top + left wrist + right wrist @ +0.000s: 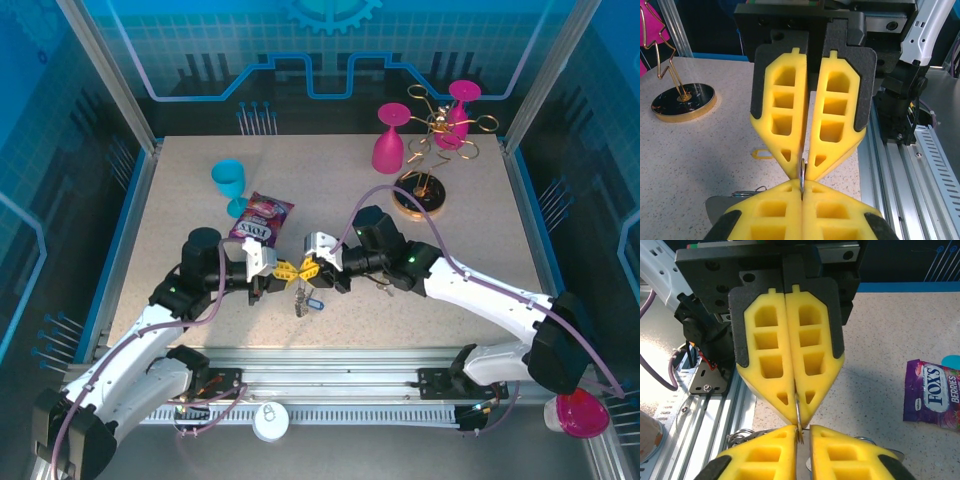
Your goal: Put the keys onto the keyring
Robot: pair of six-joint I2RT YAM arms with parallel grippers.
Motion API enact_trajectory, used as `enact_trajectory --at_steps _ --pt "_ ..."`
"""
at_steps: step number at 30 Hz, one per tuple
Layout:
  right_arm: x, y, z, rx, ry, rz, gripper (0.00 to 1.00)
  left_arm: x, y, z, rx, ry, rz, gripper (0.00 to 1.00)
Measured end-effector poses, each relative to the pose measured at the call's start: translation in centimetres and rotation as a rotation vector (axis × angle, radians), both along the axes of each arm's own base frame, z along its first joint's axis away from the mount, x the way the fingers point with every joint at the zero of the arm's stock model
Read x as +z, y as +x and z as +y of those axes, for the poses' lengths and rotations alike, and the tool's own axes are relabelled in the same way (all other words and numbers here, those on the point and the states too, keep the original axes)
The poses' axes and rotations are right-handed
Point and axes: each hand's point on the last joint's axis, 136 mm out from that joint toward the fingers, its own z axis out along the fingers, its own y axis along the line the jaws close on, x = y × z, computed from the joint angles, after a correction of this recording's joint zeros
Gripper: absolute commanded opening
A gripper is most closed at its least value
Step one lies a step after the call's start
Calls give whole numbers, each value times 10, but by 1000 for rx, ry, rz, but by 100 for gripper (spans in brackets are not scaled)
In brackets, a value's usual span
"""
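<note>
The table (480, 260) is crossed by the left arm (150, 325) and the right arm (480, 290), which are set nose to nose near its front edge. Well behind them are seen a gold wire stand (421, 197), 2 pink cups (389, 140), a teal cup (229, 184) and a purple candy bag (262, 217). None of these is judged to stand in the way.

The left gripper (287, 268) and the right gripper (306, 268) are placed tip to tip. The left jaws are pressed fully together on a thin metal edge. The right jaws are closing on the same edge from the opposite side, with only a narrow slit left between the tips.

That edge is taken to be the keyring (801, 174). It is seen edge-on and upright, so its plane lies along the line joining the 2 grippers, and neither arm is the nearer. The rest of it hangs below the tips with a blue tag (314, 299).

Small metal loops (740, 436) are glimpsed under the fingers; whether they are the keys cannot be told. A small yellow tag (761, 153) lies flat on the table just beside the grippers and apart from the ring. It is judged to belong to a key not yet threaded.
</note>
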Motion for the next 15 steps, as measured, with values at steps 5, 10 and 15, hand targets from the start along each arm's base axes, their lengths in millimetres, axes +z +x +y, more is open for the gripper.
enact_trajectory --at_steps 5,10,15 --pt "-1 -1 0 6 -4 -3 0 -2 0 0 1 -1 11 0" --pt "-1 -1 0 6 -4 -2 0 -2 0 0 1 -1 14 0" --pt "-2 -1 0 5 -8 -6 26 -2 -1 0 1 -1 15 0"
